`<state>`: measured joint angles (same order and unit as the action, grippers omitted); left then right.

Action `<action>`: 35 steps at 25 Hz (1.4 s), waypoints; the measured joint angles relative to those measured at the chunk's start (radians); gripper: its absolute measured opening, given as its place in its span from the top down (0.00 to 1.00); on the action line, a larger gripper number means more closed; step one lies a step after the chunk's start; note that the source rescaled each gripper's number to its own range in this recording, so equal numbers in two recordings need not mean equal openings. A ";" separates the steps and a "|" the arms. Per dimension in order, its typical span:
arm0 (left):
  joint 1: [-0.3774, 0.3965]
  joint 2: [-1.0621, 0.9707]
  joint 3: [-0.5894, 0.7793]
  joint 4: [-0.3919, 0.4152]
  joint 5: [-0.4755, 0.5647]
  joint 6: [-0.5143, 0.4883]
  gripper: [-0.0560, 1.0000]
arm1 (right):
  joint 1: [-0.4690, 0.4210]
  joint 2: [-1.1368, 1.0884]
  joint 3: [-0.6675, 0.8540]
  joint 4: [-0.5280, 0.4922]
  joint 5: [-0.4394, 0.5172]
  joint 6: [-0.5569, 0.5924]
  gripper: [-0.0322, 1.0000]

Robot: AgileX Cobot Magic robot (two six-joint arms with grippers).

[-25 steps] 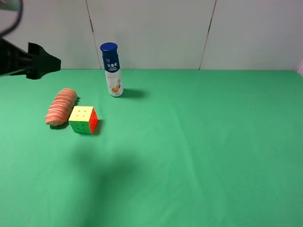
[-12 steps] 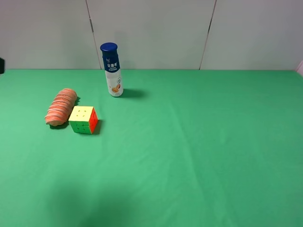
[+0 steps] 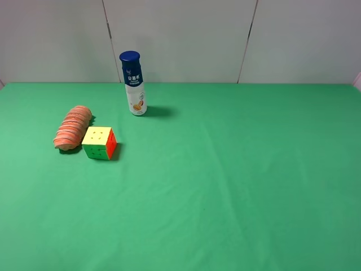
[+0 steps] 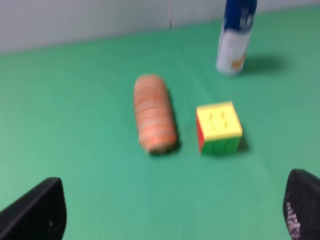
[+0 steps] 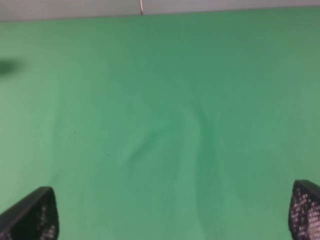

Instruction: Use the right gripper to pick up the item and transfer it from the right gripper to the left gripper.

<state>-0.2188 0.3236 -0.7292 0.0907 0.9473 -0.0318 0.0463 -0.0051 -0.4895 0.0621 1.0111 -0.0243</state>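
**Item at rest on the cloth, both grippers spread and empty**

In the exterior high view we locate the item [image 3: 73, 128] at the left of the green table cloth [image 3: 237, 180]. It lies flat on its side. Its long axis runs diagonally: the near end points toward the front left of the table, and the far end points toward the rear wall and slightly to the right. The ribs and pale stripes cross this axis.

Just right of the item's near end we find the puzzle cube [image 3: 100, 143], yellow face up; the two do not touch. Further back and to the right stands the white bottle [image 3: 133, 83], upright, blue cap on top, well apart from both.

Neither arm appears in the exterior high view.

In the left wrist view, which is blurred, the left gripper [image 4: 170, 212] is released, its two black fingertips wide apart with nothing between them. The item [image 4: 154, 113], the cube [image 4: 218, 127] and the bottle [image 4: 235, 36] lie ahead of it.

In the right wrist view the right gripper [image 5: 175, 212] is likewise released and empty, over bare, faintly creased cloth [image 5: 165, 115].
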 joint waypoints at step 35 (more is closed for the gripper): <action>0.077 -0.331 0.233 -0.081 0.116 0.023 0.04 | 0.000 0.000 0.000 0.011 -0.001 0.000 0.00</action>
<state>-0.1415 -0.0074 -0.4964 0.0096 1.0633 -0.0085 0.0463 -0.0051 -0.4895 0.0732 1.0101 -0.0243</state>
